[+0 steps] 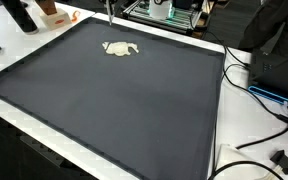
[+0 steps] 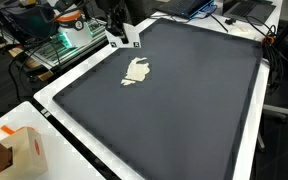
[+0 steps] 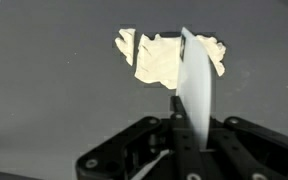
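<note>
A flattened, cut piece of cream dough [image 1: 121,48] lies near the far edge of the dark mat [image 1: 114,100]; it also shows in the other exterior view as the dough [image 2: 136,72] on the mat [image 2: 184,100]. My gripper [image 3: 184,112] is shut on a thin white flat piece [image 3: 196,80] that stands on edge between the fingers. In the wrist view the dough [image 3: 164,58] lies just beyond and below that piece. In both exterior views the gripper [image 2: 117,33] [image 1: 111,14] hangs above the mat's edge, a short way from the dough and not touching it.
A cardboard box [image 2: 24,150] with an orange patch stands off the mat's corner. A green-lit metal platform [image 2: 69,40] and electronics [image 1: 169,12] sit behind the mat. Cables [image 1: 264,100] and a black plug [image 1: 281,158] lie beside the mat on the white table edge.
</note>
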Tool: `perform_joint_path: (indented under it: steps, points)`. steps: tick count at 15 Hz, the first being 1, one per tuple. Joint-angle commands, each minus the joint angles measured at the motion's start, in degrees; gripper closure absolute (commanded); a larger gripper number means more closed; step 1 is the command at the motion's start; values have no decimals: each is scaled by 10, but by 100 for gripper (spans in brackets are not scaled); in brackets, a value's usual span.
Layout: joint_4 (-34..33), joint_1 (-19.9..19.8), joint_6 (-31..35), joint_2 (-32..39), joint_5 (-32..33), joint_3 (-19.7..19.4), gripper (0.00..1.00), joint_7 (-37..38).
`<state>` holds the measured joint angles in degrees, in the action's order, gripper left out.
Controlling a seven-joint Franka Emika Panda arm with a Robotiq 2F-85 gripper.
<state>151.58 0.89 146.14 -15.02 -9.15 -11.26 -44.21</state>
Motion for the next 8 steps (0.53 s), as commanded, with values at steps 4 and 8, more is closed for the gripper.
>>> perform_joint_path:
  steps: [4,8]
  points:
    - [-9,-2,-17,-1,-7,-1,96,1]
    - [-39,21,-22,57,-68,-22,99,-54]
